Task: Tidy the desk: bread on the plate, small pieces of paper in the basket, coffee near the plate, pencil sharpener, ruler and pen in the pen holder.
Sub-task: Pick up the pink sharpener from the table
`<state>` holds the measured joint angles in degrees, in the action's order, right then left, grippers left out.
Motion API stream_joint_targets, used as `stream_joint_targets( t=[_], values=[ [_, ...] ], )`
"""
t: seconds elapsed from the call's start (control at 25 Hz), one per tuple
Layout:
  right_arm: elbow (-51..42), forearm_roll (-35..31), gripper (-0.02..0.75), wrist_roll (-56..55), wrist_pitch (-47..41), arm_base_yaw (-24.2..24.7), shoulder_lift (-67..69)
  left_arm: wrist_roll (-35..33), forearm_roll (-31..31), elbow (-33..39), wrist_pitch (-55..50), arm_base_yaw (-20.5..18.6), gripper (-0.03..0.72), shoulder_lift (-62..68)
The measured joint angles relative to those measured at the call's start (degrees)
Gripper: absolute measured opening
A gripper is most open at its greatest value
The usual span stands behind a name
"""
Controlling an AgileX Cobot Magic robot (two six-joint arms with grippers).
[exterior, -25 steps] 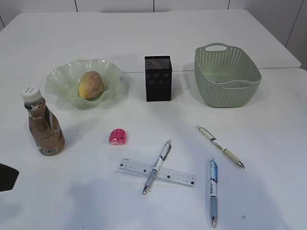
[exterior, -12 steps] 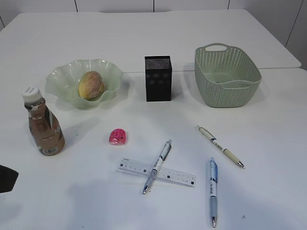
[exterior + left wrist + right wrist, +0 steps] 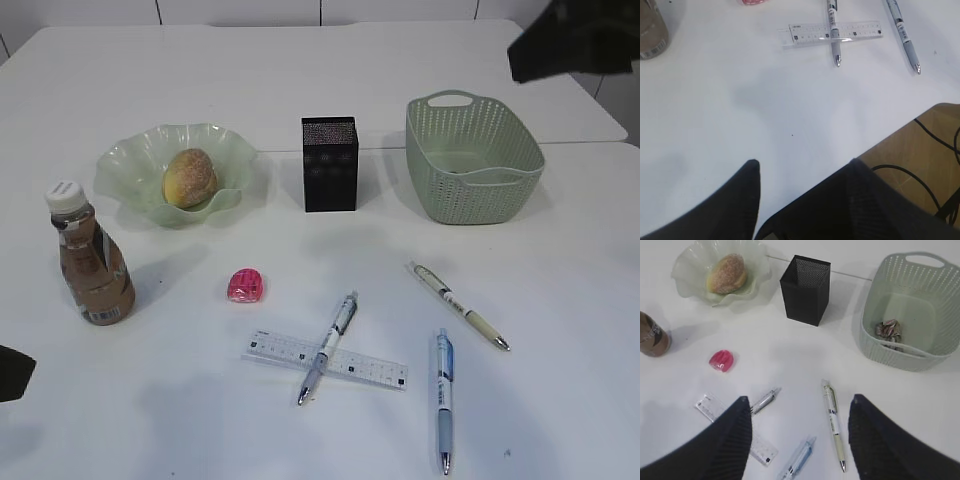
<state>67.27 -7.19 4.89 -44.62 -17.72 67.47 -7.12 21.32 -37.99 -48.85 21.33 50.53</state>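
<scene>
My right claw (image 3: 797,432) hangs spread and empty above the desk (image 3: 560,300); the cream pen (image 3: 833,417) lies directly beneath it.

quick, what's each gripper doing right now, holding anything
Left gripper: open, holding nothing, above bare table.
Right gripper: open, holding nothing, above the pens.

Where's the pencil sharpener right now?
In the exterior view the pink pencil sharpener lies left of centre on the table, between the coffee bottle and the ruler, in front of the plate.
</scene>
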Motion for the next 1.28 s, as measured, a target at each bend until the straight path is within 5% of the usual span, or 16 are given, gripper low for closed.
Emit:
stream_joint_targets(
  t=[0.52, 1.28],
  values=[
    [-20.8, 0.0, 0.479, 3.2, 9.2, 0.0, -13.8, 0.0, -0.1, 0.0, 1.6, 0.0, 0.393, 0.0],
    [-24.8, 1.0, 0.478, 3.3, 13.2, 0.0, -19.3, -1.2, 1.1, 0.0, 6.3, 0.0, 0.385, 0.0]
  ],
)
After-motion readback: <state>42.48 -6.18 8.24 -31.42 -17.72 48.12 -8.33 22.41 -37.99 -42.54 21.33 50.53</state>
